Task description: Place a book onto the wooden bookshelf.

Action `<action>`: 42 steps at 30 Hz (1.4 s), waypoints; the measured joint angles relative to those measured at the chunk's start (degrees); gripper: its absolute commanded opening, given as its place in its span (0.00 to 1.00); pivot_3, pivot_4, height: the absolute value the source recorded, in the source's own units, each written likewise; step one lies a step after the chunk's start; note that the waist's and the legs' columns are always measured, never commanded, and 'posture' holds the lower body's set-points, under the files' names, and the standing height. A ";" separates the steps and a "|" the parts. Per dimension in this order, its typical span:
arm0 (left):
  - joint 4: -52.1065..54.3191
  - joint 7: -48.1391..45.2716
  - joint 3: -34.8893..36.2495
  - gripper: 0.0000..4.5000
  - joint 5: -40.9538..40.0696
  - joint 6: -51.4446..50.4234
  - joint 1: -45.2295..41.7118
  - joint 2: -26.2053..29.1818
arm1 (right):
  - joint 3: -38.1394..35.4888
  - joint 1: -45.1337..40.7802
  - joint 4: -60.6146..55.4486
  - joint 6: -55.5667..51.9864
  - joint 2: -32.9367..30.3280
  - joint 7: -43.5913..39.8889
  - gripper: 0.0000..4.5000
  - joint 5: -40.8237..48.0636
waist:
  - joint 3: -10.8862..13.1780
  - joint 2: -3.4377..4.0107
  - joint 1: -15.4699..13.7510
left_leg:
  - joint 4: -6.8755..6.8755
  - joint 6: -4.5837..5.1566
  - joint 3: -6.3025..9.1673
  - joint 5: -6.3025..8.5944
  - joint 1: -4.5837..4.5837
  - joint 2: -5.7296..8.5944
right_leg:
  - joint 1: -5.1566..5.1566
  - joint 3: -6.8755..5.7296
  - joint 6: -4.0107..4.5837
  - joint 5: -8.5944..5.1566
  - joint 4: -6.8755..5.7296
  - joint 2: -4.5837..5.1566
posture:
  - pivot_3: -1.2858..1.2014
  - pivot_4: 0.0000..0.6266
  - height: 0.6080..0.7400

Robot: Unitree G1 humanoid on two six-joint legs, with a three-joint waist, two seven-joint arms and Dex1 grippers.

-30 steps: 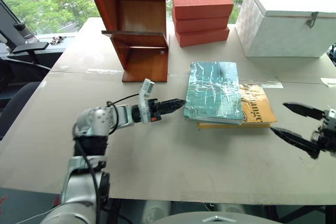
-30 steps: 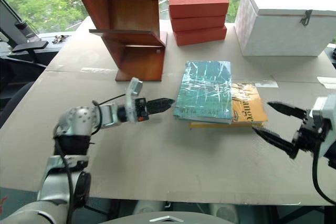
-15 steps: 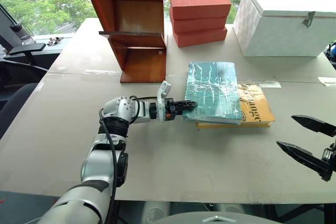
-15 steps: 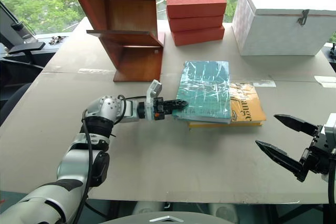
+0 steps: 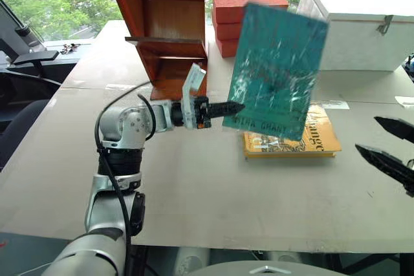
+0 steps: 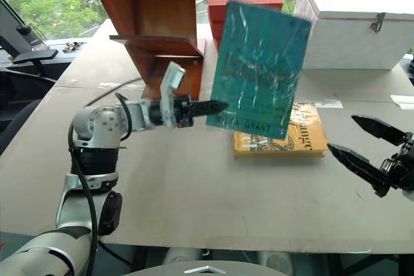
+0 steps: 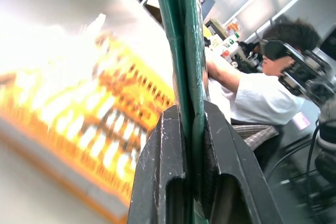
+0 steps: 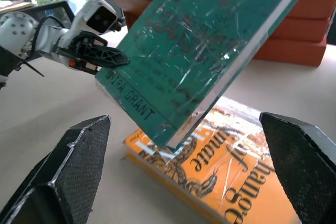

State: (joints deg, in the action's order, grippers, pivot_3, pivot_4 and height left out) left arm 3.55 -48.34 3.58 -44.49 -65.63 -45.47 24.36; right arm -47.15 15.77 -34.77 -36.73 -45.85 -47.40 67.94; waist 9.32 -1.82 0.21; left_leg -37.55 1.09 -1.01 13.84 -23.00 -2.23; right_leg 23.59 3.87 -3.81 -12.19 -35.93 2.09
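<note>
The left gripper (image 5: 234, 106), two black fingers on a silver arm, is pinching the lower left edge of the flat teal-green book in shiny crinkled plastic wrap (image 5: 277, 69), fingers clamped tight on both faces of the cover as the left wrist view is showing (image 7: 185, 51). The book is hanging in the air above the table, standing nearly upright with its cover facing the camera and its top leaning toward the right, clear of the pale beige table top (image 5: 213, 192). Directly beneath its lower edge the yellow-orange paperback with large lettering (image 5: 294, 140) is lying flat on the table, not touching the raised book. The tall reddish-brown wooden bookshelf with slanted side panels (image 5: 165, 24) is standing on the far left part of the table, just left of the lifted book; its horizontal shelf board is bare where visible. Behind the book the stack of red-orange bricks (image 5: 228, 14) is sitting partly hidden, and the white box with a metal latch (image 5: 362, 24) is sitting at far right. The right gripper (image 6: 362, 147) is hovering near the right table edge with its fingers spread wide, holding nothing, well apart from both books. In the left wrist view a person in a white shirt (image 7: 262, 98) is sitting in the blurred background beyond the table
</note>
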 measured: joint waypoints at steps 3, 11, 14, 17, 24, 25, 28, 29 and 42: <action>5.54 2.30 -2.10 0.01 3.15 4.04 -3.74 1.50 | 2.03 -4.99 1.86 -0.79 -0.69 2.04 1.00 4.00 | 0.04 -0.02 0.26 | 0.01 0.00 0.00 0.00 0.02 0.00 | -0.01 0.03 0.00 0.00 0.00 -0.03 | 0.52 0.24 1.00; 5.41 4.42 -18.63 0.01 40.12 47.87 -12.92 15.34 | 12.04 -19.40 11.20 -2.31 -2.18 3.52 1.00 6.04 | 0.10 0.02 0.30 | 0.15 0.00 -0.09 0.00 0.03 0.00 | 0.02 0.14 0.01 0.00 0.08 -0.08 | 0.52 0.24 1.00; 2.06 6.39 -20.41 0.01 48.72 57.45 -13.86 18.29 | 13.88 -23.23 13.13 -2.97 -2.21 3.20 1.00 6.19 | 0.17 -0.04 0.24 | 0.11 0.01 -0.10 0.00 -0.03 0.00 | 0.03 0.14 -0.12 0.06 0.11 -0.07 | 0.52 0.24 1.00; -1.30 7.77 -20.62 0.01 58.04 64.19 -14.33 24.09 | 14.52 -26.86 15.58 -3.13 -2.27 2.95 1.00 6.43 | 0.22 -0.04 0.58 | 0.15 0.01 -0.13 0.00 -0.03 -0.03 | 0.08 0.16 -0.24 0.13 0.11 -0.08 | 0.52 0.24 1.00; -4.60 8.37 -19.08 0.01 67.42 67.22 -9.65 31.34 | 17.12 -30.92 17.29 -3.54 -1.92 2.72 1.00 6.31 | 0.23 -0.02 0.49 | 0.14 0.01 -0.12 0.00 -0.06 -0.06 | 0.11 0.10 -0.26 0.13 0.06 -0.08 | 0.52 0.24 1.00; -5.09 8.30 -18.52 0.01 68.16 66.91 -8.62 32.04 | 17.34 -31.30 17.46 -3.75 -1.78 2.76 1.00 6.32 | 0.24 -0.03 0.49 | 0.14 0.01 -0.12 0.00 -0.06 -0.07 | 0.11 0.09 -0.26 0.13 0.05 -0.08 | 0.52 0.24 1.00; -5.52 7.97 -17.10 0.01 69.30 65.42 -7.19 32.73 | 17.94 -32.29 17.84 -3.96 -1.22 2.77 1.00 6.30 | 0.25 -0.04 0.31 | 0.12 0.01 -0.11 0.00 -0.07 -0.07 | 0.11 0.07 -0.26 0.13 0.04 -0.08 | 0.52 0.24 1.00; -5.47 7.95 -16.72 0.01 69.59 64.79 -6.93 32.74 | 18.22 -32.47 17.84 -3.98 -1.04 2.73 1.00 6.24 | 0.25 -0.04 0.20 | 0.11 0.01 -0.11 0.00 -0.09 -0.07 | 0.11 0.07 -0.27 0.13 0.04 -0.07 | 0.52 0.24 1.00; -4.02 4.27 -14.27 0.01 72.86 58.66 -2.80 35.59 | 19.07 -32.32 18.37 -4.00 -0.61 1.80 1.00 4.24 | 0.25 -0.04 0.56 | 0.11 0.01 -0.12 0.00 -0.10 -0.09 | 0.17 0.06 -0.26 0.13 -0.01 -0.08 | 0.52 0.24 1.00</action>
State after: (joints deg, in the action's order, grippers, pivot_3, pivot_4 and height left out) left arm -0.47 -44.06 -10.69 28.37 -6.97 -48.27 59.94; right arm -28.07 -16.56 -16.40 -40.73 -46.47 -45.60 72.18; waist 9.57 -1.87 0.77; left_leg -37.44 1.10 -1.13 13.84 -23.10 -2.31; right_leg 23.76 3.93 -4.07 -12.06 -35.95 2.01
